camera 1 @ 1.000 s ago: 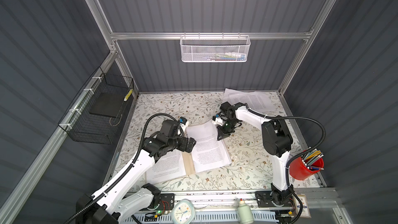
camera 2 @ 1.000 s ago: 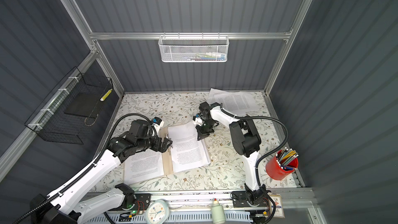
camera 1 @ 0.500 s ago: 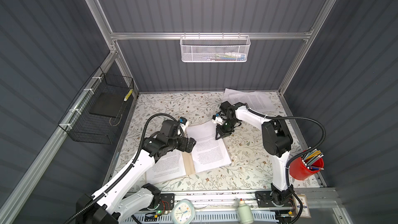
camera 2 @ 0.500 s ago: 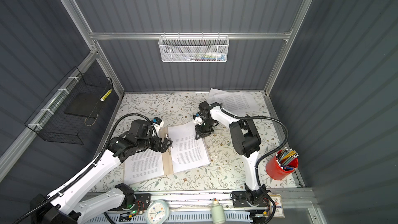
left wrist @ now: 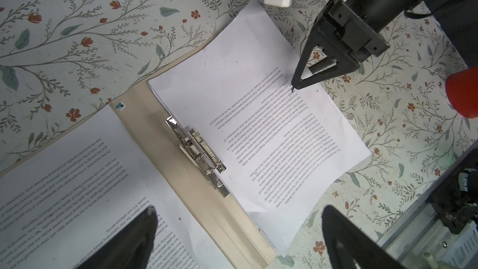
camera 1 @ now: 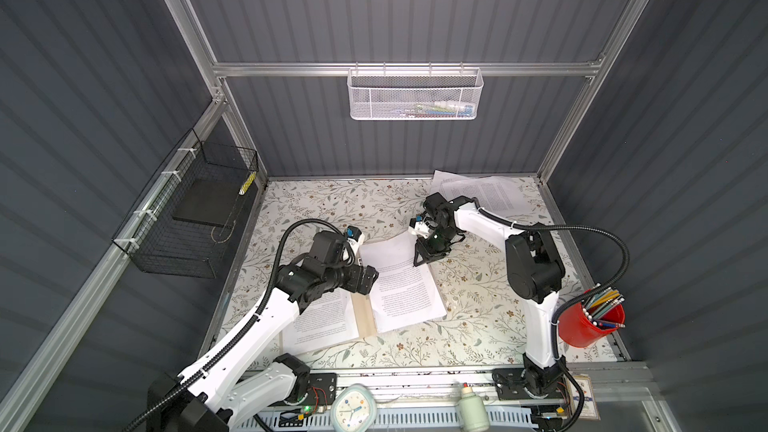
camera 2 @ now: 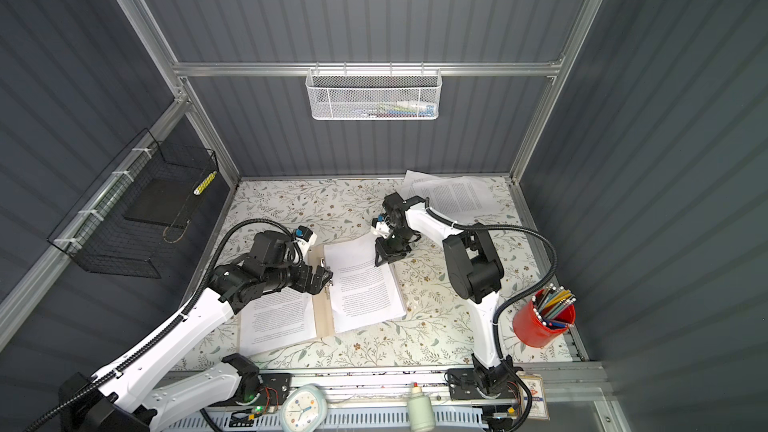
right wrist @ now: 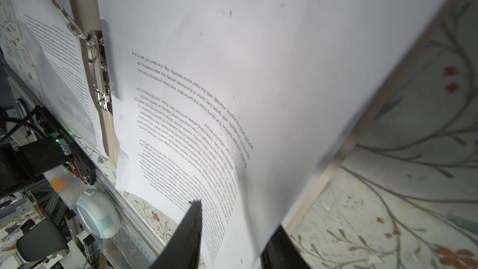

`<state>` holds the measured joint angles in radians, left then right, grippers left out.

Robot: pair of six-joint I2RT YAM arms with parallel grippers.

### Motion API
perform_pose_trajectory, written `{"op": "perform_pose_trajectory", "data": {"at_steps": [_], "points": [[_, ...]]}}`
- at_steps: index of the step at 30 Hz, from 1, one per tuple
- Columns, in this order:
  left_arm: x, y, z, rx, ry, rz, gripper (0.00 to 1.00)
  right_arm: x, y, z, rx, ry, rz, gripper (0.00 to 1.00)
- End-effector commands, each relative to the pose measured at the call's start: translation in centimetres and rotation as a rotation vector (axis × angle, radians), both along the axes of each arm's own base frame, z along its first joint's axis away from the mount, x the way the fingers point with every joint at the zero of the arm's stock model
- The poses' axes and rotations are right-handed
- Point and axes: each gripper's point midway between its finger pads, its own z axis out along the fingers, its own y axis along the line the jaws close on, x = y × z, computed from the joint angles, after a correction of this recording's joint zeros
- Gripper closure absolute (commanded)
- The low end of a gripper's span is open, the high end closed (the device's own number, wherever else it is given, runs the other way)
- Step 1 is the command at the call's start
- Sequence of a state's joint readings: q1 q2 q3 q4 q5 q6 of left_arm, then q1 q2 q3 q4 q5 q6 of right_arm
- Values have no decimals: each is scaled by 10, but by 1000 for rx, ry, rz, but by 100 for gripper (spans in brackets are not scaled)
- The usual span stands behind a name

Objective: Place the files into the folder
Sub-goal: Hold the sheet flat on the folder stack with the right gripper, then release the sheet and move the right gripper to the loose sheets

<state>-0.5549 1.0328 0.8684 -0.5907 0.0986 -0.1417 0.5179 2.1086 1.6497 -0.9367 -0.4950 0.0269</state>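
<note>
White links [camera 1: 249, 322], black joints [camera 1: 534, 272], ribbed black cables [camera 1: 582, 226].

Small black print on the right-hand sheet [left wrist: 258, 130] of the open folder [left wrist: 144, 130], upside down in both wrist views, includes "Some people believe that sports", "the spirit of sport is a" and "At present, China is a". The left-hand sheet [left wrist: 77, 190] shows "On the micro level" and, lower down, "Some people believe that". The remaining lines on both sheets are too small or blurred to read.

One folder [camera 2: 323, 317], two arms [camera 2: 166, 326], two baskets [camera 2: 372, 95] (one red cup [camera 2: 536, 326]).
</note>
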Motion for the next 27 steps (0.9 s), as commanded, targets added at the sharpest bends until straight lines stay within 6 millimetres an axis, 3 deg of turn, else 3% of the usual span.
{"op": "perform_pose_trajectory", "data": {"at_steps": [1, 6, 11, 14, 17, 21, 24, 27], "points": [[-4, -1, -9, 1, 33, -4, 0, 6, -5, -6, -30, -1, -24, 54], [-3, 0, -10, 4, 35, -2, 0, 16, -18, -1, -38, -38, -93, 38], [-3, 0, -9, 4, 36, 2, 0, 33, -43, 19, -16, -116, -214, 25], [-1, -2, -9, -2, 39, 4, 0, 52, -76, 27, -45, -171, -348, 20], [1, -5, -8, -12, 43, 4, 0, 84, -139, 29, -157, -243, -593, 14], [4, -10, -7, -20, 58, 1, 0, 119, -194, 37, -71, -262, -870, 14], [7, -12, -8, -24, 65, 4, 0, 140, -217, 35, -96, -277, -967, 16], [10, -14, -8, -32, 70, 12, 0, 163, -227, 34, -83, -293, -1033, 17]]}}
